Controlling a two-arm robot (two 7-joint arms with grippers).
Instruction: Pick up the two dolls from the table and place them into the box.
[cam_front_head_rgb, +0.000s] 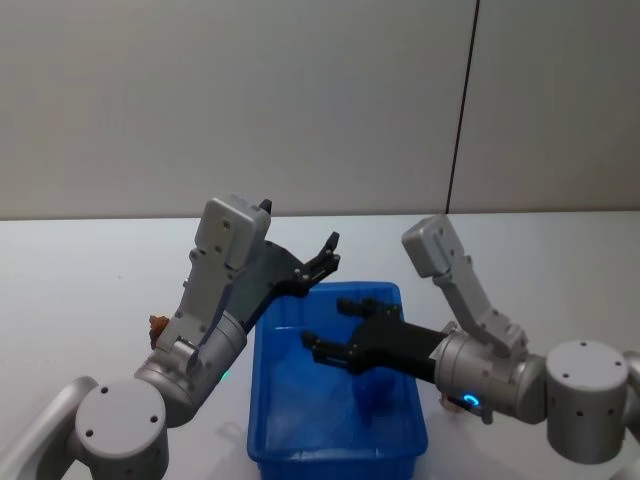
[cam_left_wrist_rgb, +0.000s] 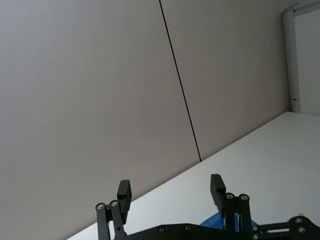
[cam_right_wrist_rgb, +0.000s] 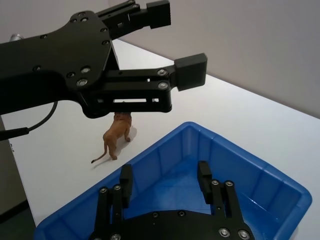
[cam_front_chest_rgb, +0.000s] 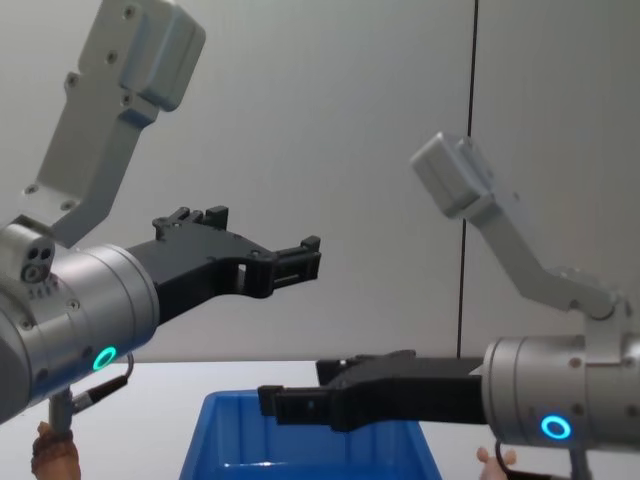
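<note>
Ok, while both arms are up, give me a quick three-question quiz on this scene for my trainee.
1. True or false: the left pincer holds the brown doll.
2. The right pincer hangs over: A) the box, B) the brown doll, C) the floor.
3. Fill in: the brown doll stands on the table on the robot's ____ side of the box.
Key: 1 false, as both pincers are open and empty; 2 A; 3 left.

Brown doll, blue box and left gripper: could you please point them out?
brown doll (cam_right_wrist_rgb: 116, 132), right wrist view, its body.
blue box (cam_front_head_rgb: 335, 455), head view, its near wall.
left gripper (cam_left_wrist_rgb: 170, 186), left wrist view, midway between its open jaws.
</note>
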